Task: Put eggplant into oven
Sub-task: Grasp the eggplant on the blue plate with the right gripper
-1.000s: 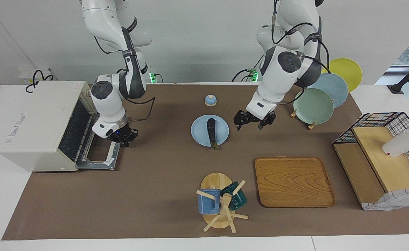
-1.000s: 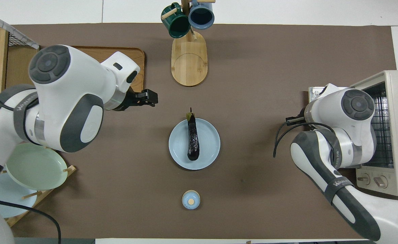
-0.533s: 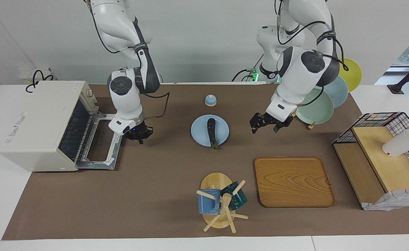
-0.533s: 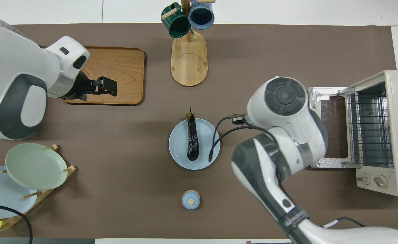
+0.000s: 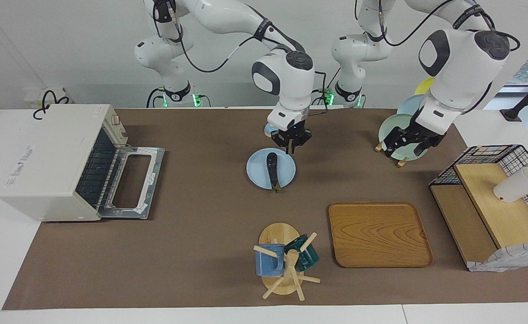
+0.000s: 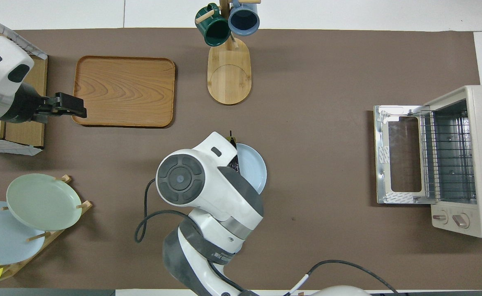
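Your oven (image 5: 52,162) sits door-down at the right arm's end of the table. The eggplant (image 5: 273,168) lies on the blue plate (image 5: 257,170), just below your right tool (image 5: 294,146), barely parted and empty. Grab off-centre and it rolls away. Left tool (image 5: 410,144) waits spread beside the wooden tray.

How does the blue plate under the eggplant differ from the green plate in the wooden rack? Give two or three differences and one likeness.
The blue plate lies flat on the table mat; the green plate stands tilted in the wooden rack. The blue plate carries the eggplant; the green plate carries nothing. The blue plate sits mid-table; the green plate is toward the left arm's end. Both are round and plain.
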`<action>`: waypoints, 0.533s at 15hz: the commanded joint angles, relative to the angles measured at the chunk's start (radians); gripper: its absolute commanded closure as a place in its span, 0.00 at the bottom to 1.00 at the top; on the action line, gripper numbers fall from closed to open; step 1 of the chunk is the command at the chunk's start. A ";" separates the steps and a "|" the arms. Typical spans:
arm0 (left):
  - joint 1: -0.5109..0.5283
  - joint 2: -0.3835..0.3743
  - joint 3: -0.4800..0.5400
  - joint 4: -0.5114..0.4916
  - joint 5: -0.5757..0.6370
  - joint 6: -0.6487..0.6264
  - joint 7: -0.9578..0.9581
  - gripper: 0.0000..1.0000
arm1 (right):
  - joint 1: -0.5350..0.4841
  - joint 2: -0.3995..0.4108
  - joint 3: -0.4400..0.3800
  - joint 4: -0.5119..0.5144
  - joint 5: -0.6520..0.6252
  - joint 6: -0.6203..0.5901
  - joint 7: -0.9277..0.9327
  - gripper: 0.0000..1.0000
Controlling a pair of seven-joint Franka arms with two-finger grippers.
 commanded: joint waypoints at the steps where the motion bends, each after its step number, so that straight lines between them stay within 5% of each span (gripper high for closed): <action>1: 0.010 -0.052 -0.008 -0.003 0.050 -0.075 0.010 0.00 | 0.012 0.042 -0.007 0.004 -0.010 0.085 0.008 0.74; 8: -0.019 -0.115 0.000 -0.010 0.051 -0.237 0.001 0.00 | 0.002 0.028 -0.007 -0.118 -0.032 0.206 -0.059 0.68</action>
